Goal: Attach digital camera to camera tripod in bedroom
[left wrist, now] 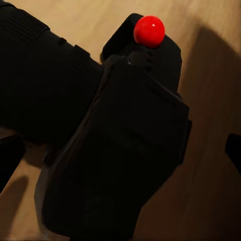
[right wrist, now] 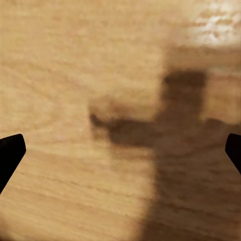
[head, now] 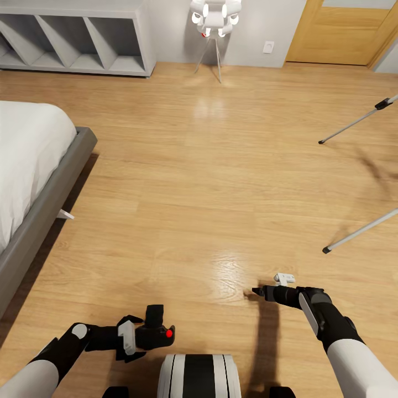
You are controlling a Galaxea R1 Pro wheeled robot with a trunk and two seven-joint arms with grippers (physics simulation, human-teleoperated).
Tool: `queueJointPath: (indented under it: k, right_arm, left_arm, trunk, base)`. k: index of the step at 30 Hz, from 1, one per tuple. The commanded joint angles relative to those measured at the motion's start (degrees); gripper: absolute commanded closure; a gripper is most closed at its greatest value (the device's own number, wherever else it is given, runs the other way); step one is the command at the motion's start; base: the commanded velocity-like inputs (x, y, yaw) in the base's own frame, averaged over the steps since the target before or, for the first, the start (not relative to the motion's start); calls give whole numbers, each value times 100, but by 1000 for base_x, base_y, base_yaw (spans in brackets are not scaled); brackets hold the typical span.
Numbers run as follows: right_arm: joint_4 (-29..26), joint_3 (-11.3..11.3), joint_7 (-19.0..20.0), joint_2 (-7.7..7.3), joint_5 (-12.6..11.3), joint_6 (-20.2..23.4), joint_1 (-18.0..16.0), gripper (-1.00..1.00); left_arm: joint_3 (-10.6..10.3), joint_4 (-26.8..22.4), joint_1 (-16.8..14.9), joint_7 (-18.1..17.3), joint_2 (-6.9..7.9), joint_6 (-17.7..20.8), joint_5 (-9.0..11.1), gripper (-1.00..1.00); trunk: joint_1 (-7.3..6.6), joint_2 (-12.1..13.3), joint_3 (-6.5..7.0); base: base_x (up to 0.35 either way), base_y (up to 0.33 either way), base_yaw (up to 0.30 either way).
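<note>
Digital camera (head: 156,330) between left tool's wide-open fingers, not clenched, red button toward right, right tool (head: 257,291) released.

Left arm: reaches in low from the head view's lower left, forearm bent inward in front of the trunk.
Left gripper (head: 145,331): open wide around the digital camera (head: 156,330), whose red button faces right.
Right arm: extends forward from the lower right, wrist level above the floor.
Right gripper (head: 260,291): fingers (right wrist: 10,153) spread wide apart in the right wrist view, holding nothing.
</note>
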Motion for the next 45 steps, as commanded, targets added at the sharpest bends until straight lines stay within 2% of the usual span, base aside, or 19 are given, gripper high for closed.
queueJointPath:
  k: [1,45]
  right_arm:
    - [-6,-17,26,2,4,35,-2,-100]
    - [-6,-17,26,2,7,35,-2,-100]
  left_arm:
    - [29,-5,-1,-23,1,-17,-34,-100]
    - [28,-19,-1,-19,112,188,-43,-100]
  trunk:
    - [-1,-1,-3]
    - [-1,-1,-3]
  base:
    - [0,0,0]
    - [0,0,0]
